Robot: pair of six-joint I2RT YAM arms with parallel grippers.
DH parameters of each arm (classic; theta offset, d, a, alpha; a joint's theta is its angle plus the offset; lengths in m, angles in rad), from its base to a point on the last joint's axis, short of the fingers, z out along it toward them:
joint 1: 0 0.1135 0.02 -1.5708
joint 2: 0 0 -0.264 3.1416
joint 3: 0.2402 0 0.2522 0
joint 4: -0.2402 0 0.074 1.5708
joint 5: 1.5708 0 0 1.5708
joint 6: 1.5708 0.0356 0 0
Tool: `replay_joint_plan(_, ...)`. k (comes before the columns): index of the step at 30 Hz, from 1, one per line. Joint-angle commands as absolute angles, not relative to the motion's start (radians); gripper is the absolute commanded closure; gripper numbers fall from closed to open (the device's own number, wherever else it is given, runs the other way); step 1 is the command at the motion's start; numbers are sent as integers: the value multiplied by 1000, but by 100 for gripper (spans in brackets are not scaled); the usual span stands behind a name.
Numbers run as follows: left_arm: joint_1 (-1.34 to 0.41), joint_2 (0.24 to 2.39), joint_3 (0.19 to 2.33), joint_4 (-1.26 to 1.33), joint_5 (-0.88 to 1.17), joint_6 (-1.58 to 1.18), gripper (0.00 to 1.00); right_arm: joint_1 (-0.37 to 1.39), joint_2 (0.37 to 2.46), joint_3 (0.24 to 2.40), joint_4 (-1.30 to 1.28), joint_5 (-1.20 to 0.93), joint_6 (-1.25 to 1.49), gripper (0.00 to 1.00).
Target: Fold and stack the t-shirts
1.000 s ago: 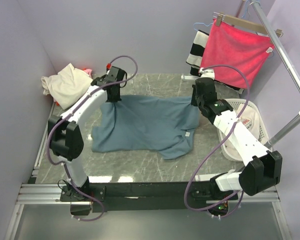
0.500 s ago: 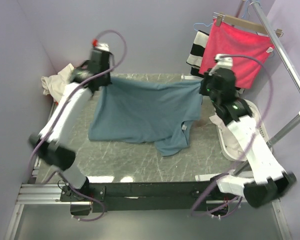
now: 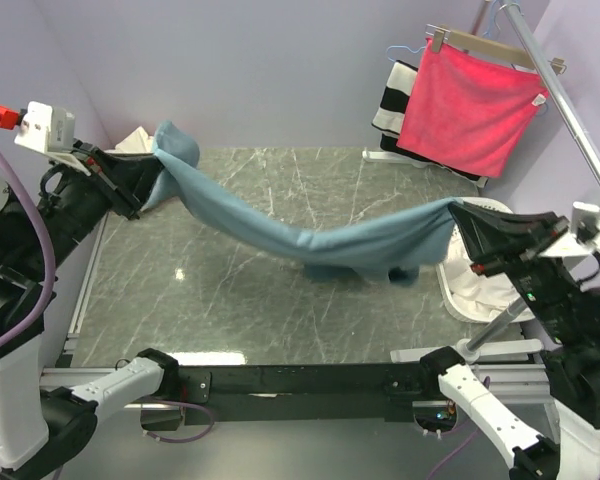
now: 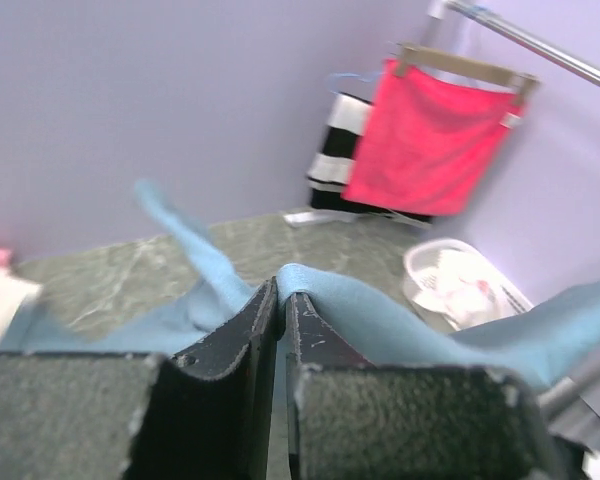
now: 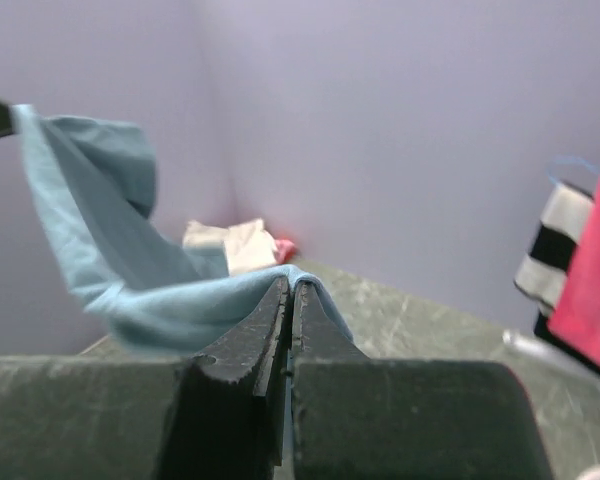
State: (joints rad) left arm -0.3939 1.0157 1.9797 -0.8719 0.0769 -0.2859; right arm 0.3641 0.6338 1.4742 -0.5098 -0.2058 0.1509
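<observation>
**Cloth caught at both ends: the blue-grey t-shirt (image 3: 340, 250) slung between my two grippers over the table (image 3: 230, 300)**

Closest to me, on the wrist views, both grippers are pinched tight on fabric. The left gripper (image 4: 280, 288) has its jaws pressed together with a fold of blue-grey cloth nipped at the tips. The right gripper (image 5: 287, 288) reads the same way, jaws closed on a rolled edge of the same shirt.

From the top view I see both arms raised and spread wide, the left one out by the left wall and the right one out past the table's right edge. The shirt hangs between them like a hammock. It is bunched into a long band, high at each held end and lowest a little right of the middle, where a loose lump droops toward the marble-patterned table. I cannot tell whether that lump touches the surface. A loose flap of cloth stands up just beyond the left gripper's hold.

At the right edge of the table sits a white basket (image 3: 444, 290) with white cloth (image 3: 470, 285) inside it.

Farther back, in the far left corner, a cream t-shirt (image 5: 230, 243) lies crumpled with a bit of pink cloth (image 5: 283, 248) just beside it. At the far right, a bright red towel (image 3: 470, 110) is clipped to a wooden hanger (image 3: 490, 45) on a metal rail (image 3: 560, 96). A black-and-white striped cloth (image 3: 392, 100) hangs just to its left.
</observation>
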Motion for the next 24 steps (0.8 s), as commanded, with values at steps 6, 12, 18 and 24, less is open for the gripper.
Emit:
replay_joint_plan(6,-396,1017,1980,-790,235,-278,87,368,638,1451,-364,-289,92,98)
replay_joint_plan(12,-396,1098,1872,-770,5,-264,88,368,828,1384,-327,-104,89,99)
replay_joint_plan(18,-384,1288,1587,-697,-206,-284,95,367,1112,1302,-290,80,150,100)
replay_joint_plan(24,-321,1656,1547,-618,-250,-330,99,348,1425,1341,-271,149,204,100)
